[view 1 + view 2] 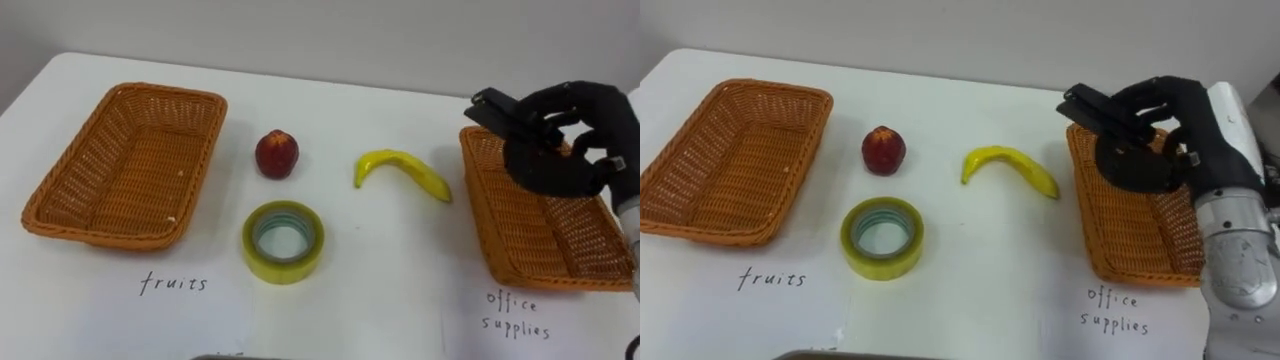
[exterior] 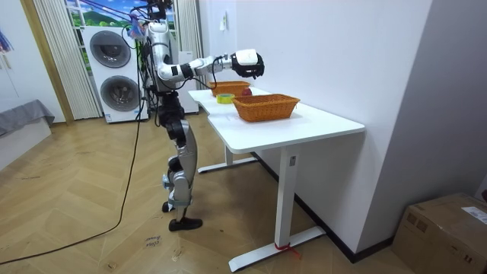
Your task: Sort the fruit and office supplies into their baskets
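My right hand (image 1: 570,150) hovers over the far-left corner of the wicker basket (image 1: 545,235) marked for office supplies, at the table's right. Its fingers are curled round a flat black object (image 1: 503,115), likely a stapler, which sticks out to the left above the basket's rim. In the table's middle lie a red apple (image 1: 277,153), a yellow banana (image 1: 402,170) and a roll of yellowish tape (image 1: 283,241). The basket (image 1: 130,160) marked for fruits stands empty at the left. In the room view I stand at the table's long side with that hand (image 2: 249,64) held out over it.
The white table (image 2: 319,125) stands against a wall, with its front edge close to me. Handwritten labels sit on the tabletop before each basket. Washing machines (image 2: 114,68) stand behind me in the room view.
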You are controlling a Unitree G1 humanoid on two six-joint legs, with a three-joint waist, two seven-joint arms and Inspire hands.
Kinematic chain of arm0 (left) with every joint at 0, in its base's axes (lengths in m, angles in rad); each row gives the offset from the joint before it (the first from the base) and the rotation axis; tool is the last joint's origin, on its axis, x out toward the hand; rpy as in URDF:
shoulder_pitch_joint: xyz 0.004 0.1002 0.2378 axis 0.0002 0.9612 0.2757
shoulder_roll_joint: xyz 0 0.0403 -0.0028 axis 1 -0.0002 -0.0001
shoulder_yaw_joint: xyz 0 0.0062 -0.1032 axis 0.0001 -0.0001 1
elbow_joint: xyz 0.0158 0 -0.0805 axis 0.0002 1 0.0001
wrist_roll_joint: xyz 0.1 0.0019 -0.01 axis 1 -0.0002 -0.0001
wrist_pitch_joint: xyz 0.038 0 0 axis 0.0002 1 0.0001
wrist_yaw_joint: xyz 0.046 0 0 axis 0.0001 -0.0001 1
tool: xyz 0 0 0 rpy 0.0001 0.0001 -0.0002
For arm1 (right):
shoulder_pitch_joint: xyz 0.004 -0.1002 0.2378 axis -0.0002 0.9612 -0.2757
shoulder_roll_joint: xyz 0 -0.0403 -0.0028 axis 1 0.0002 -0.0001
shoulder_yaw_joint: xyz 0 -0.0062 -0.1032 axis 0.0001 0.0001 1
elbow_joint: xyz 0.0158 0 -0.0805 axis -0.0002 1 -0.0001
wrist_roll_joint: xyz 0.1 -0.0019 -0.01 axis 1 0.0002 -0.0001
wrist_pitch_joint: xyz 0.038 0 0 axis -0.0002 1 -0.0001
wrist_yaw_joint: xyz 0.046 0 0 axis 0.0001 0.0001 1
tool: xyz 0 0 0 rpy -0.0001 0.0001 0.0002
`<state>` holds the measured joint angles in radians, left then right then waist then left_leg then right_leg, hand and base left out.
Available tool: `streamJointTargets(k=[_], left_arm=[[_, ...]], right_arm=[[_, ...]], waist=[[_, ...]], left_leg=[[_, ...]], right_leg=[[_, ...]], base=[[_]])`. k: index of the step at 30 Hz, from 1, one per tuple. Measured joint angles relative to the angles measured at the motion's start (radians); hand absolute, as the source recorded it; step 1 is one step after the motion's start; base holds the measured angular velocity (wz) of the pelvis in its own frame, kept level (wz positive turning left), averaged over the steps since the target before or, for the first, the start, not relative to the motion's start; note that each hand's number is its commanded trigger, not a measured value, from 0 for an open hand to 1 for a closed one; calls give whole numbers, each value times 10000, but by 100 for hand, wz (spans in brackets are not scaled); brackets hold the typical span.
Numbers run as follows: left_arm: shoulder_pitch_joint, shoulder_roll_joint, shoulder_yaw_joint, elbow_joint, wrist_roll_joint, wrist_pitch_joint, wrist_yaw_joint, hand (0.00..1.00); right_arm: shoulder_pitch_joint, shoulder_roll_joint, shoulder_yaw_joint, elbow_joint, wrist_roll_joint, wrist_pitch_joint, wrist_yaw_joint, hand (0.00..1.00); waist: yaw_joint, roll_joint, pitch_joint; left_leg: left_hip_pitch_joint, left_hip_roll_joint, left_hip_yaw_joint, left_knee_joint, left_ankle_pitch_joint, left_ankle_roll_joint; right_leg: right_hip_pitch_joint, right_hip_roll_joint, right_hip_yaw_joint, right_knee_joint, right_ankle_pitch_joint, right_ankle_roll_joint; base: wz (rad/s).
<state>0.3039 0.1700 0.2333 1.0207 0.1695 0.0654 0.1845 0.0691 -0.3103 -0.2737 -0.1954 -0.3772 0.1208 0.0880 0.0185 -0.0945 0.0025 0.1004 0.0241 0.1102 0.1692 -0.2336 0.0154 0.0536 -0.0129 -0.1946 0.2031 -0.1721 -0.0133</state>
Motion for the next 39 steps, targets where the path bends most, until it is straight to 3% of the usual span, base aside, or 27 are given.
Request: streamJointTargets(k=[10,22,32,39], left_arm=[[-13,-1,6,-12,-4,3,-198,0],[-26,-8,45,-209,-20,10,-239,0],[-78,-22,65,-222,-24,165,-200,0],[-75,-49,59,-219,-23,209,-204,0]], right_arm=[[2,-5,-264,354,8,-6,-453,100],[58,-74,-262,1108,208,13,-447,100],[347,-73,-261,1496,203,27,-438,100],[345,-73,-237,2100,225,69,-371,100]], waist=[[-217,-22,-18],[-230,-72,-35],[-228,77,-96],[-194,144,-91]], left_leg=[[-3,-6,3,48,0,0],[-32,-30,10,7,-1,5],[-25,-9,17,-32,0,2],[-13,-5,16,-22,0,2]], right_leg=[[-4,15,4,-7,-2,2],[-34,-8,29,-37,-17,20],[-23,25,42,-146,-12,18],[-11,-2,35,-123,-11,17]], base=[[0],[0],[0],[0]])
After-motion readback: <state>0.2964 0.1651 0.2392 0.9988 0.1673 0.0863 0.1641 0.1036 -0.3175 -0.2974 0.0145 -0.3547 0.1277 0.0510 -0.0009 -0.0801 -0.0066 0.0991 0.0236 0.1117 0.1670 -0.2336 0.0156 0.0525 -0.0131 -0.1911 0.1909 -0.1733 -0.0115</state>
